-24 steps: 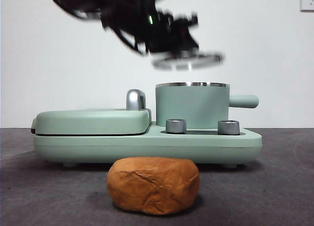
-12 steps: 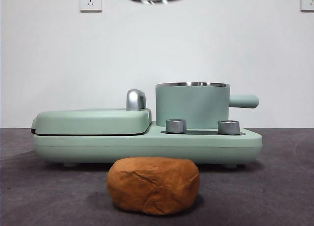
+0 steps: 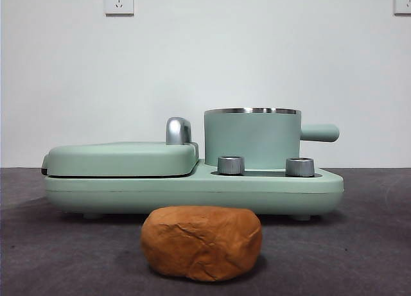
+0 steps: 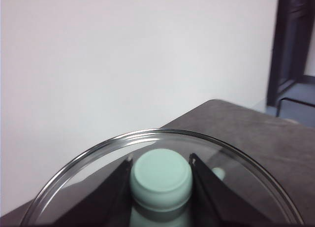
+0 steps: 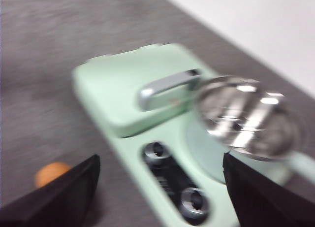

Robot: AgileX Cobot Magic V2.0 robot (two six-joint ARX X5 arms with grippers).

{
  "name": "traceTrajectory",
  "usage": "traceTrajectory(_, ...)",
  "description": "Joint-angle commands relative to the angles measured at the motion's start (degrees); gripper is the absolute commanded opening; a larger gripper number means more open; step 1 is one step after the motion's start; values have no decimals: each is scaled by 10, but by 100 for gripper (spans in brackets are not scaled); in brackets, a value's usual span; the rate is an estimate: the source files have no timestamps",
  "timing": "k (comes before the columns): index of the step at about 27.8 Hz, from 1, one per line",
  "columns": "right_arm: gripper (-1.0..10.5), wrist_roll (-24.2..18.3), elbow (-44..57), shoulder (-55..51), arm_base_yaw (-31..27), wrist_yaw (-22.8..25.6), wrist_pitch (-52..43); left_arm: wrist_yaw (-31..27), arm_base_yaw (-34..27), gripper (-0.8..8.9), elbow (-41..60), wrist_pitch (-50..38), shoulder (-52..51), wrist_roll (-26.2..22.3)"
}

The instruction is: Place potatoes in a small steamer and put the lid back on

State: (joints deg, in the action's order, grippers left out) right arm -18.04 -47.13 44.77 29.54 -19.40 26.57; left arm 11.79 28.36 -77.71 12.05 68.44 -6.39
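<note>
Nearest to me, the potato (image 3: 201, 243) lies on the dark table (image 3: 359, 257), just in front of the green appliance (image 3: 192, 187) and a little left of the pot. It is a loaf-like lump with its long axis running left to right, flat side down, pointing nowhere in particular. My right gripper (image 5: 157, 197) hovers off to the right of the appliance with its jaws spread wide and nothing between them; its view is blurred.

I judge the main risk is the grasp: the lump looks about as wide as the pot, so a pinch along the long axis could slip, or it could catch on the steel rim going in.

Farther back, the small steamer (image 3: 252, 137) stands upright and uncovered on the appliance's right half, handle pointing right.

My left gripper (image 4: 160, 178) pinches the knob of the lid (image 4: 88, 160), up out of the front view. A loose hold could let the glass tilt or drop.
</note>
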Motion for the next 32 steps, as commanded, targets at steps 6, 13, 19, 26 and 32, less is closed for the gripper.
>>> traceTrajectory(6,395,4,-11,121,160,17,-8,-2,-11,8,-14,19,-7,-4)
traceTrajectory(13,421,-20,-11,240,227,67,-8,-2,-14,8,-14,23,-6,-4)
traceTrajectory(19,433,-47,-11,322,241,105,-40,-2,-14,8,-14,25,-6,-4)
traceTrajectory(26,434,-50,-11,389,241,104,-73,-2,-18,8,-14,25,-6,-4)
traceTrajectory(32,291,-49,-11,419,252,109,-70,-2,-27,7,-14,25,-6,-4)
